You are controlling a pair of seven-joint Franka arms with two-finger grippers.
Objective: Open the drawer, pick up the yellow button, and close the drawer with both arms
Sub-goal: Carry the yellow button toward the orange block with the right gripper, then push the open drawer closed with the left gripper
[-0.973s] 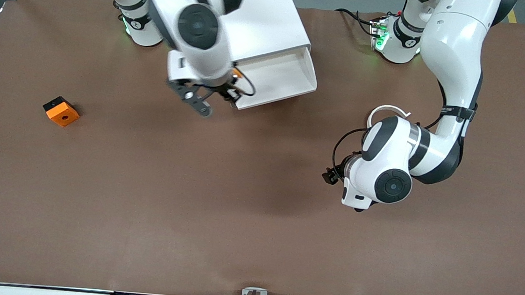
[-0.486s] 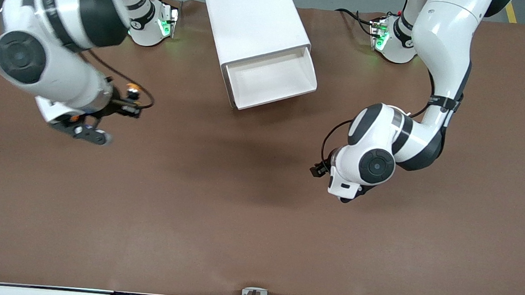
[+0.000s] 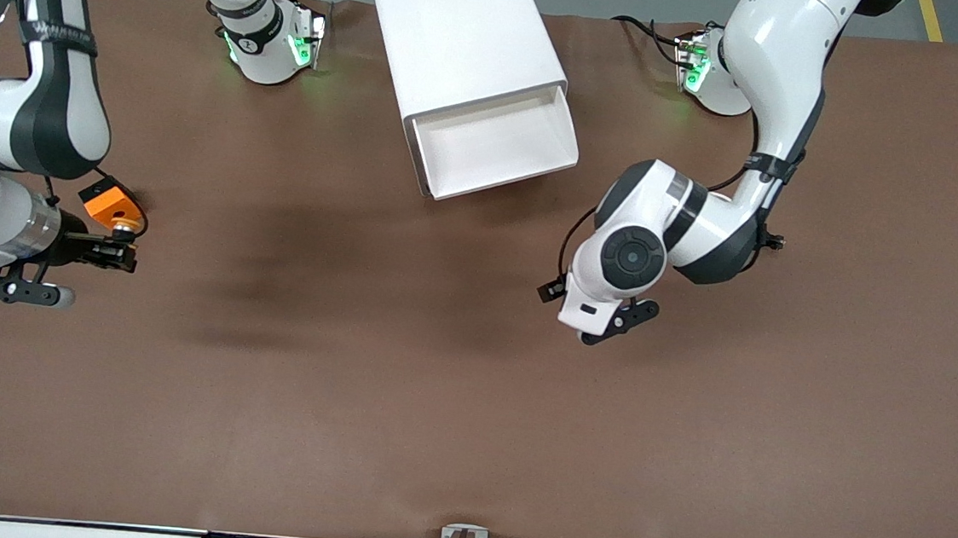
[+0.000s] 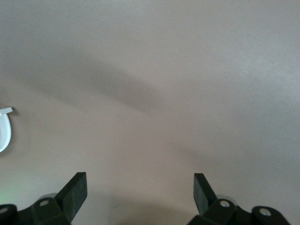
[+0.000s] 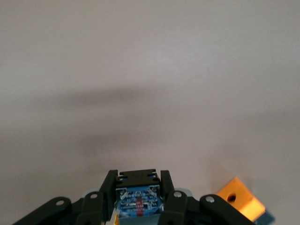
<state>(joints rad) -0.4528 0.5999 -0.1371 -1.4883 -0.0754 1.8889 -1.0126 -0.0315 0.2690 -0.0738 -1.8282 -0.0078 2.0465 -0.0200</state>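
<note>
Right gripper (image 3: 108,250) now hangs over the table at the right arm's end, just beside the orange cube (image 3: 112,206). A second ago it was at the drawer's mouth; it has swung away carrying its load. In the right wrist view the fingers (image 5: 108,190) are clamped on the button (image 5: 137,199), whose dark blue body shows between them; I see its orange cap (image 3: 125,227) from the front too. I read that as the take step done.

Cabinet (image 3: 463,37) sits between the two arm bases. The drawer (image 3: 497,146) stands pulled out toward the front camera, and its tray looks empty. Unchanged over the last second.

Left gripper (image 3: 622,319) is over bare table toward the left arm's end, nearer the front camera than the drawer. Its fingers (image 4: 75,190) stand wide apart, holding nothing. The left arm has drifted toward the drawer over the last second.

Judgement: what remains is setting the button down and shutting the drawer. The left arm seems to be lining up for the push.
</note>
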